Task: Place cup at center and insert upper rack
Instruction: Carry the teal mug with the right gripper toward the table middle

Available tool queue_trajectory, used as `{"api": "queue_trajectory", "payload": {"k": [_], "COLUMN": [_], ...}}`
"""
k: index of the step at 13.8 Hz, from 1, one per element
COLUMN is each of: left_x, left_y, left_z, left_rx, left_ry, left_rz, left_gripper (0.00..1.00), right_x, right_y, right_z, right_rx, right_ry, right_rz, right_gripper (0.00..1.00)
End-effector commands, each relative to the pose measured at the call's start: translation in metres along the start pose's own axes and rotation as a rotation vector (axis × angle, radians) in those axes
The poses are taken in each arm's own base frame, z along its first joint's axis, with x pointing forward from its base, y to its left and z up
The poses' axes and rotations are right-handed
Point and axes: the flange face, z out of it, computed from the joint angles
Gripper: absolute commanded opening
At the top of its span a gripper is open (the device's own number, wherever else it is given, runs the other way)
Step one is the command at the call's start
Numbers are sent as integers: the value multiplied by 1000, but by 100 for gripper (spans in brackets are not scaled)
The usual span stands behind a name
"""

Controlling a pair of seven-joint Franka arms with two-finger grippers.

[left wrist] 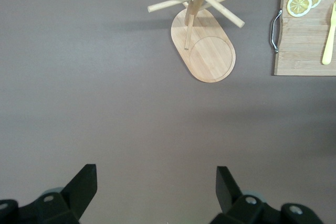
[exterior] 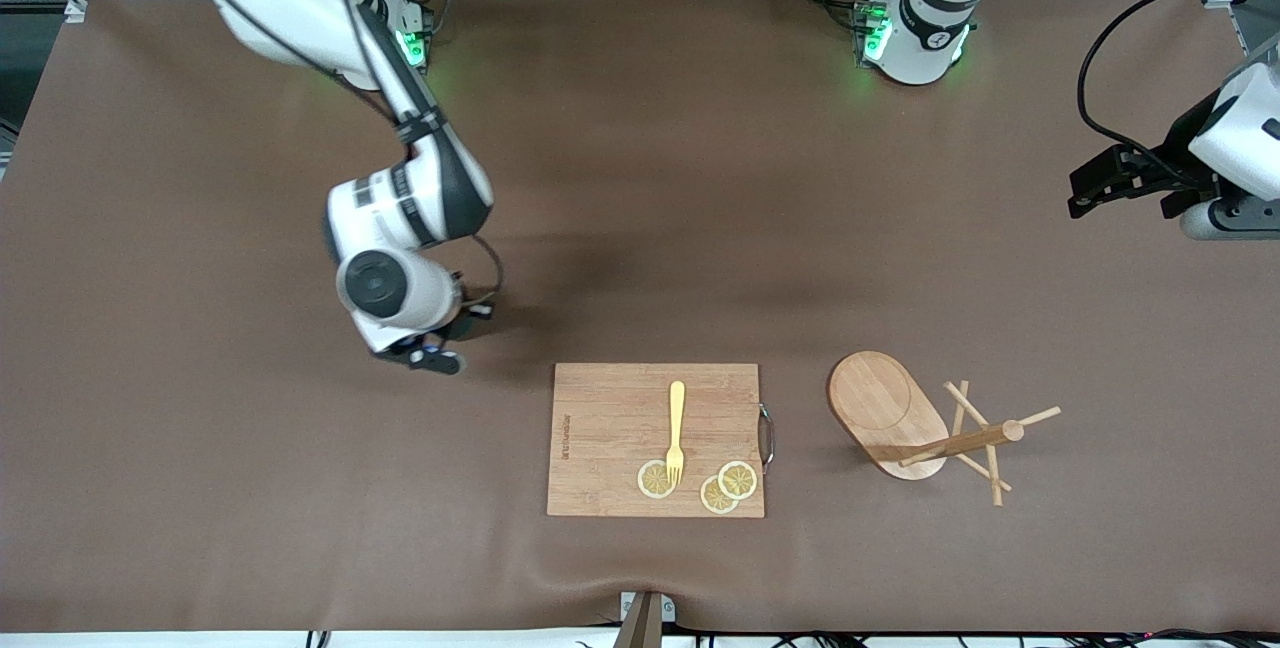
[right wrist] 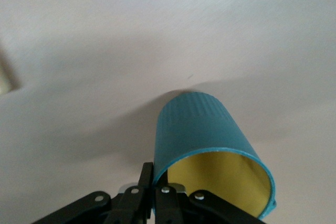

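The teal cup (right wrist: 205,135) with a yellow inside shows in the right wrist view. My right gripper (right wrist: 163,182) is shut on its rim, one finger inside and one outside. In the front view the right gripper (exterior: 430,353) is low over the bare table, beside the cutting board toward the right arm's end, and the wrist hides the cup. The wooden upper rack (exterior: 885,408) stands on its oval base toward the left arm's end; it also shows in the left wrist view (left wrist: 210,51). My left gripper (exterior: 1085,190) waits open and empty, high at that end of the table (left wrist: 156,182).
A rectangular wooden cutting board (exterior: 610,428) with a metal handle lies near the front middle. It carries a yellow fork (exterior: 676,428) and three lemon slices (exterior: 738,479). Brown cloth covers the table.
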Motion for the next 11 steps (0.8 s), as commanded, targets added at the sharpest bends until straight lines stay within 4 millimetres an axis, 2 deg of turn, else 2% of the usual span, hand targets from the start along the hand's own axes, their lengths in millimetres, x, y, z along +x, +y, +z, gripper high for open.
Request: {"api": "queue_trajectory", "payload": {"k": [1,4,11], "left_x": [0,1,2], "left_y": [-1,-1,-1], "left_z": [-2,0,1], "left_rx": [-10,-10,-7], "left_ry": [10,7,5], "left_rz": [-5,-4,-2], "left_gripper": [100,100,100], "right_x": [-32,-69,-159], "right_y": [-30,-74,-158], "right_z": [-7,-6,-4], "right_rx": [50,98,146], "right_ry": [-41,-74,-109], "right_rz": [5,-40,-165], "right_gripper": [0,0,0]}}
